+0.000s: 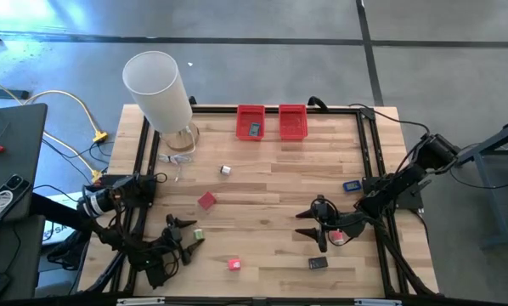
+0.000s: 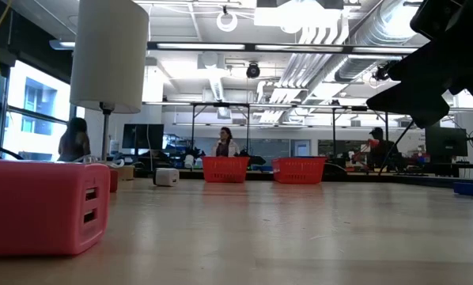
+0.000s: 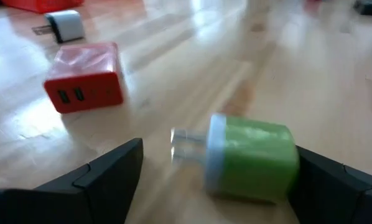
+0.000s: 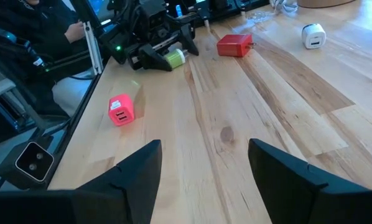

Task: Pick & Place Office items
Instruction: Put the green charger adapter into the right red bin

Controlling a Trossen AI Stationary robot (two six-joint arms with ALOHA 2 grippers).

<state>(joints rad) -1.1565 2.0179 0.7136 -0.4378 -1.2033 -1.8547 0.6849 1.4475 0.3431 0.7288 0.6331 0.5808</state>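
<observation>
Trouble we see: the left gripper stands wide open around the green charger near the table's front-left; it may skid away. The right gripper hovers empty, parted.

My fingers are black, and between them lies a green charger with a pale blue face and silvery prongs. Past it sits a red charger, and farther off a white one with a grey face. A pink charger lies on the light wood table, whose planks run in pale and tan stripes inside a black frame. A blue piece and a black piece lie there too. The two bins are red; one holds something grey. The cylinder is white.
</observation>
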